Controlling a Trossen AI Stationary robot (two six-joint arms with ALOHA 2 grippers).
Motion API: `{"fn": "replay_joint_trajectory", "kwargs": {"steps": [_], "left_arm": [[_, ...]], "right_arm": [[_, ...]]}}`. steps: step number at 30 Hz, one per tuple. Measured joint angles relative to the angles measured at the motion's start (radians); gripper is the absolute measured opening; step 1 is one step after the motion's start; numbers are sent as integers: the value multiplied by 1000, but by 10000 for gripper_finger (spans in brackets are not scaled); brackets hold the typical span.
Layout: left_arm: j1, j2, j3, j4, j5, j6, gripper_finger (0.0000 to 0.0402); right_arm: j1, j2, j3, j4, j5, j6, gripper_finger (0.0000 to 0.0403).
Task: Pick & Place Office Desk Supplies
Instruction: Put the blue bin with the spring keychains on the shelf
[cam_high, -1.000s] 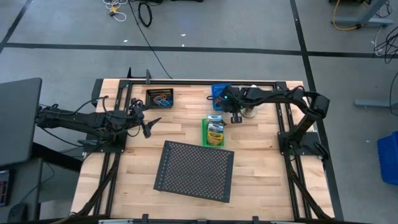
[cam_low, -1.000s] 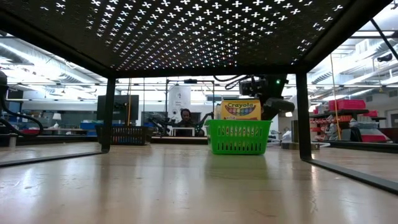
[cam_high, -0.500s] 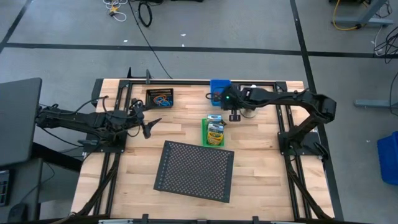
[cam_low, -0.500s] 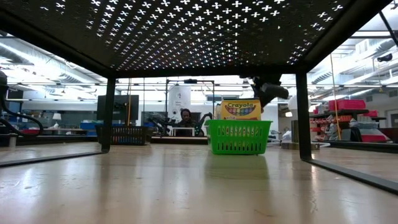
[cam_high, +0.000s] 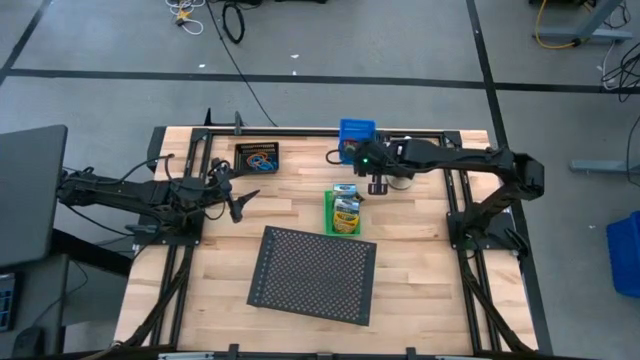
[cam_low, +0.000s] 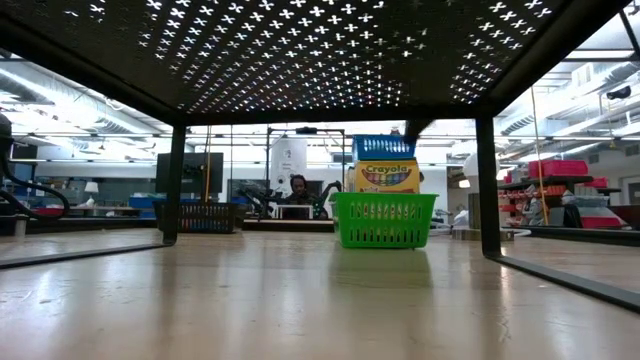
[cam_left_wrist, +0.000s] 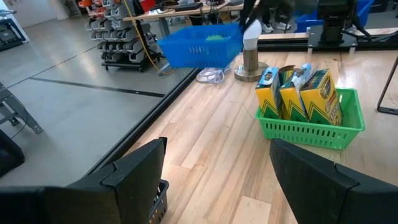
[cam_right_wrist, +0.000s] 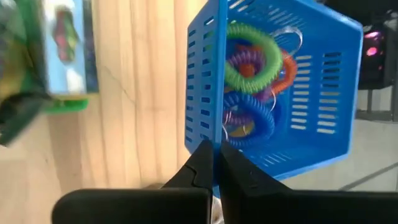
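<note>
A large flat black perforated metal tray (cam_high: 313, 275) is lying slightly askew on the near half of the light wooden slatted tabletop (cam_high: 270, 198), and in the low view its underside (cam_low: 300, 50) is spreading overhead like a roof on dark legs. A lamp with a white bulb on a round metal base (cam_left_wrist: 250, 57) is standing at the far edge of the table, mostly hidden in the high view. Beyond the table a grey concrete floor (cam_high: 120, 60) crossed by dark lines is showing, with black cables (cam_high: 232, 22) lying on it, and a seated person (cam_low: 298, 186) is showing far back in the room.
</note>
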Motion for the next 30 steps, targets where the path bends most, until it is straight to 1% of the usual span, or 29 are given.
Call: {"fn": "replay_joint_trajectory", "kwargs": {"steps": [7,15,20,24,27,30], "left_arm": [[0,0,0,0,0,7,303],[0,0,0,0,1,6,303],[0,0,0,0,1,8,303],[0,0,0,0,1,8,303],[0,0,0,0,11,8,303],[0,0,0,1,22,10,303]], "right_arm": [[83,-4,118,-127,64,85,6],[233,-3,209,-243,57,265,6],[340,-3,248,-247,13,368,6],[413,1,253,-246,-2,451,6],[466,24,255,-247,-14,509,6],[520,78,305,-295,-19,561,6]]}}
